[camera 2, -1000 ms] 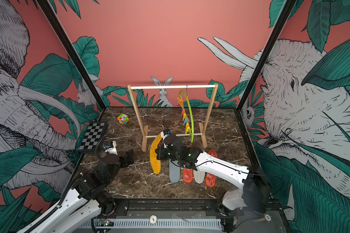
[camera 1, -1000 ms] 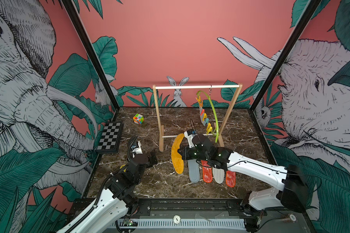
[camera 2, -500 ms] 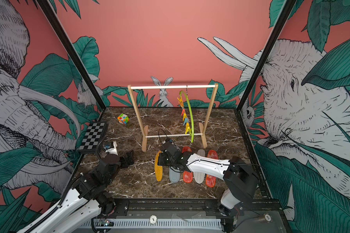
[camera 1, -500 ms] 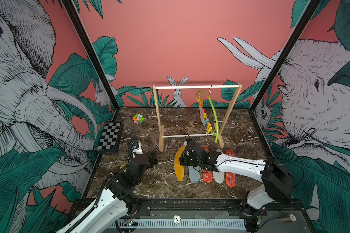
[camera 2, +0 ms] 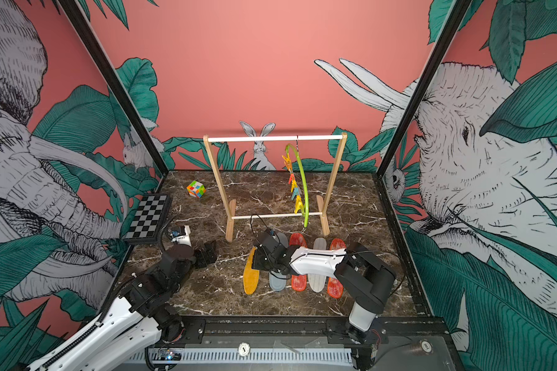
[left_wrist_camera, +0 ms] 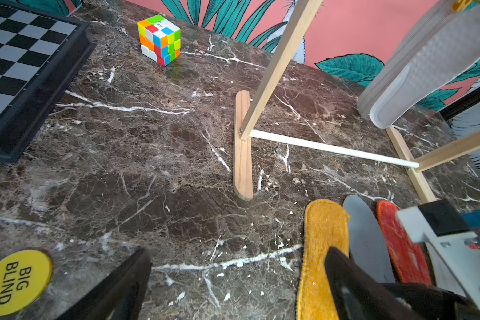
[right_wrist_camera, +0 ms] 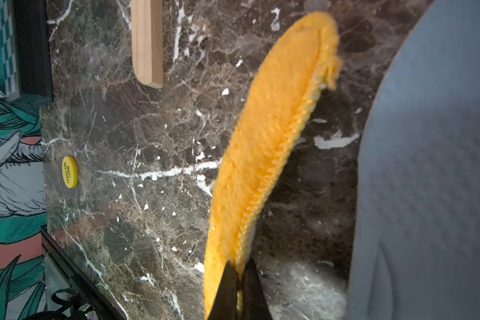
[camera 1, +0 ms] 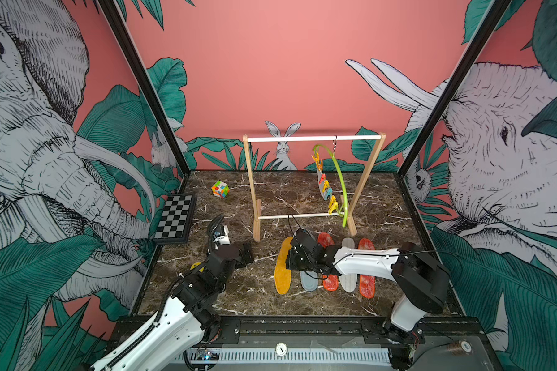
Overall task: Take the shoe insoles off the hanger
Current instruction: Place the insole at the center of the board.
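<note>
Insoles first: the mustard yellow insole (right_wrist_camera: pixel 261 166) is pinched by one thin edge between the closed jaws of my right gripper (right_wrist_camera: pixel 239 267). I judge so narrow a pinch suits a pad this thin and floppy, and lets me lay it down without pressing on its neighbours. It looks tipped up on one long edge rather than flat, low over the marble table (right_wrist_camera: pixel 150 138). Its long axis runs straight ahead of the gripper, away from my base, toward the wooden rack's foot (right_wrist_camera: pixel 147 41). Seen in a top view, its broader end seems nearest me (heel or toe, I cannot say).

Just beside the gripper, on the side away from my other arm, lies the blue-grey insole (right_wrist_camera: pixel 427 166). Past that come a red insole (camera 1: pixel 331 282), a pale insole (camera 1: pixel 348 282) and a second red insole (camera 1: pixel 366 286), all parallel. I take the row as kept tidy so each new pad gets the open end.

Well apart on the opposite side, my left gripper (left_wrist_camera: pixel 237 250) stands wide and empty near the BIG BLIND chip (left_wrist_camera: pixel 17 281).

Farther ahead and higher, the lime-green hanger (camera 1: pixel 340 180) hangs from the white rod (camera 1: pixel 312 139). The clipped insoles (left_wrist_camera: pixel 427 63) (one or two, back to back) slant downward, so the job is not finished.
</note>
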`<action>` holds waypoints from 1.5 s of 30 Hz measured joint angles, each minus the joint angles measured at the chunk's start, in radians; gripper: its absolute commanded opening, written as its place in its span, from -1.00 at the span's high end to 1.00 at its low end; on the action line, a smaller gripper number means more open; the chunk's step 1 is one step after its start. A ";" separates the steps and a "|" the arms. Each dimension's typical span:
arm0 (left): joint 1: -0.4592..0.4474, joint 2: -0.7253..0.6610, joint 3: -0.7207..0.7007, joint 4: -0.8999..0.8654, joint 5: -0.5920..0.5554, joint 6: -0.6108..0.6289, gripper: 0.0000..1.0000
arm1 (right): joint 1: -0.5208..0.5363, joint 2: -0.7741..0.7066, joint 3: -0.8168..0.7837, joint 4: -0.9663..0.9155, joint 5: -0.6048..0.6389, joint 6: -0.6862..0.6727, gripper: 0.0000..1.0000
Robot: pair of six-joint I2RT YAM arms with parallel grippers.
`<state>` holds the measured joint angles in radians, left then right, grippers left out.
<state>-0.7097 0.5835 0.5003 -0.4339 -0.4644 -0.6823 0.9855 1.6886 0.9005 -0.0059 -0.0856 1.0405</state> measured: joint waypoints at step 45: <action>0.000 0.032 0.000 0.017 0.010 0.045 -0.99 | -0.016 -0.048 0.055 -0.145 0.047 -0.112 -0.03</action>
<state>-0.7097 0.6151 0.5003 -0.4168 -0.4541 -0.6373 0.9699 1.6402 0.9550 -0.1509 -0.0387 0.9287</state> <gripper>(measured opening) 0.995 0.498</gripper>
